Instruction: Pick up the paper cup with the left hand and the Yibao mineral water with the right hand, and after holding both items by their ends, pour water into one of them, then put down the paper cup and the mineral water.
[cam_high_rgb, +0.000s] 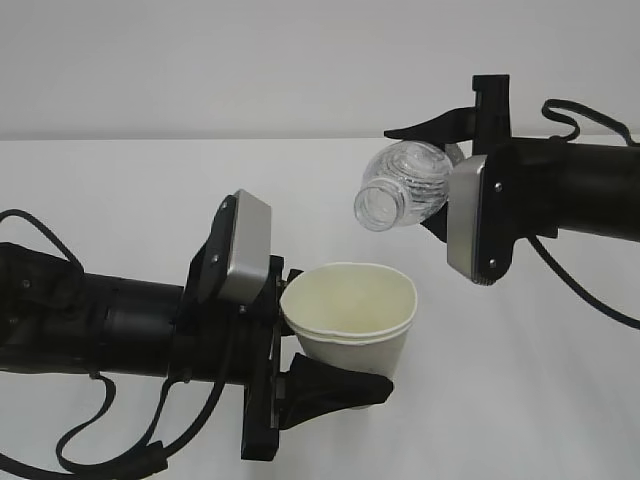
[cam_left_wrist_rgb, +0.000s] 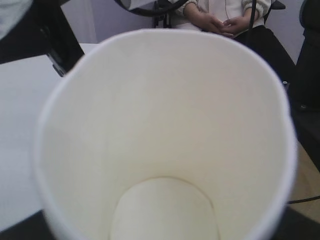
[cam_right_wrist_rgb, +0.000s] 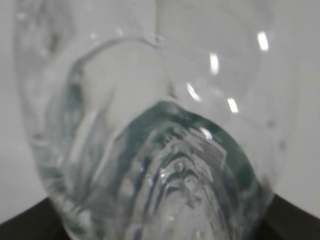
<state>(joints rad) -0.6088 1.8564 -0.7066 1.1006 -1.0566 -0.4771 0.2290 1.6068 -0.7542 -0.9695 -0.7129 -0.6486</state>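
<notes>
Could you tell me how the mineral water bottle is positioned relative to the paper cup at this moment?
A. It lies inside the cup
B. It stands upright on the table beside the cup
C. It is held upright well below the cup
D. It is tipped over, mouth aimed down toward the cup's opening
D: the Yibao mineral water is held tilted in the right hand, its open mouth angled down above the rim of the paper cup, which the left hand holds.

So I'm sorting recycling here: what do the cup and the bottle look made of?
The paper cup looks like matte white paper: opaque, rolled rim, cream inside, slightly squashed out of round. The Yibao mineral water bottle looks like thin clear glossy plastic: see-through, ribbed, with bright highlights. A coating on the cup can't be told.
</notes>
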